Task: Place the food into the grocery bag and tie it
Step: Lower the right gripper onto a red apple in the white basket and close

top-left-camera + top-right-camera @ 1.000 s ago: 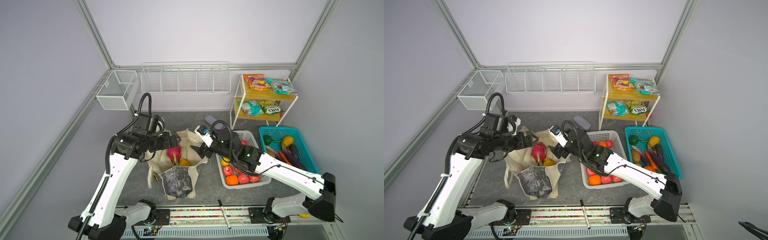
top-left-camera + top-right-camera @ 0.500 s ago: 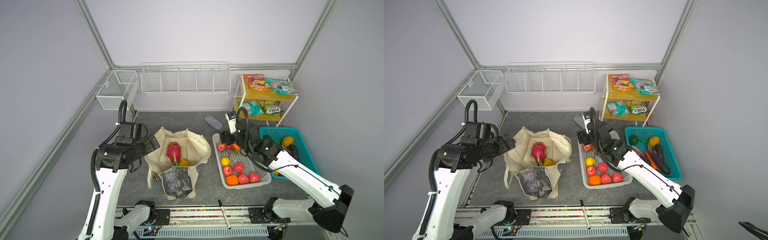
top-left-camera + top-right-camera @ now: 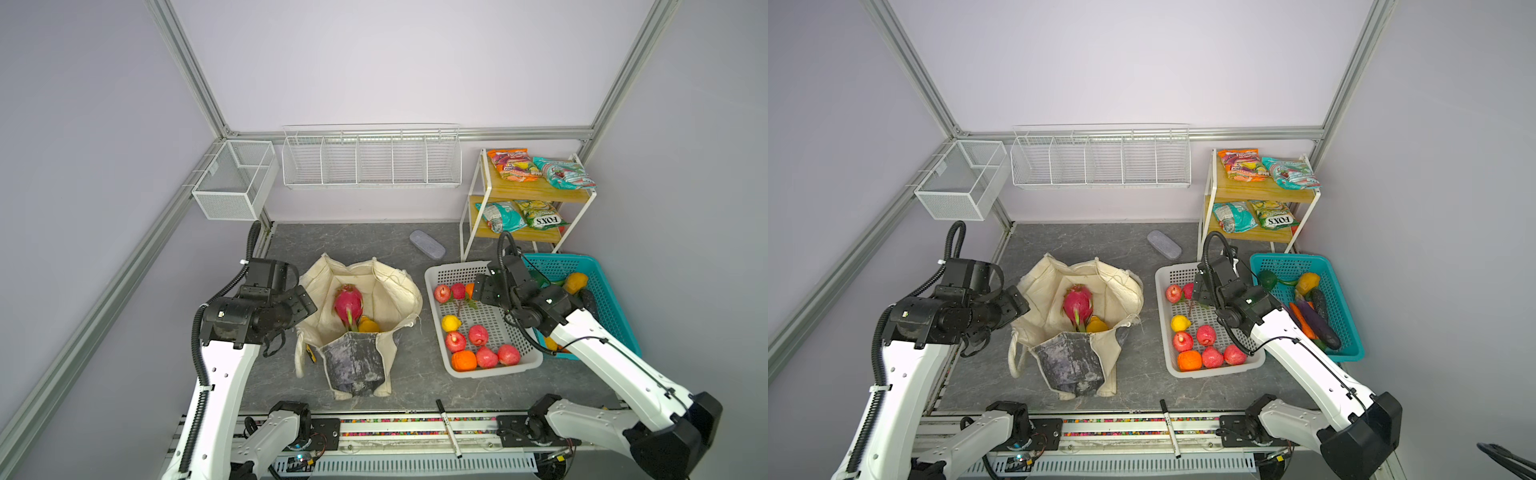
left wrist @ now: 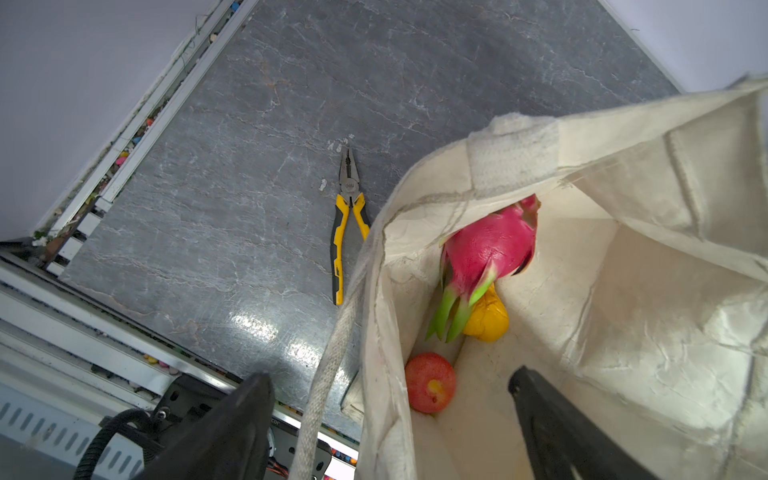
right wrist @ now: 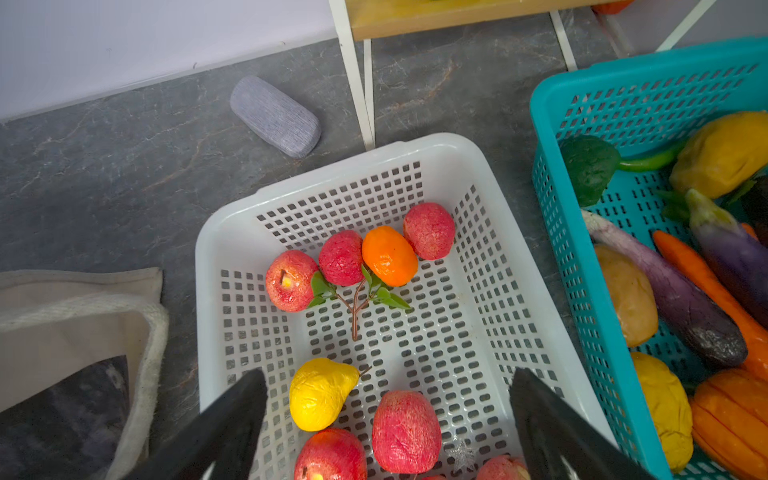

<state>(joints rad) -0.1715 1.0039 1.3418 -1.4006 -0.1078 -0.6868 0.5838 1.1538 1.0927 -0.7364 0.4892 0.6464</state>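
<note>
Above the white basket [image 5: 436, 143], right hand [image 5: 386, 376] gapes empty; left hand [image 4: 390, 374] wide astride grocery bag [image 4: 623, 145] rim

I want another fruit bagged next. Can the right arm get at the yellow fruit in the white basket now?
Probably yes. The right hand is open over the white basket, and the yellow fruit lies uncovered on the basket floor, close ahead of its fingers; nothing covers it.

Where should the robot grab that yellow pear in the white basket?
Probably around its fat round middle, coming straight down from above. The yellow pear lies on its side in the white basket, whose walls block a sideways reach, and its stem end tapers thin. A red apple lies close beside it, so go carefully.
</note>
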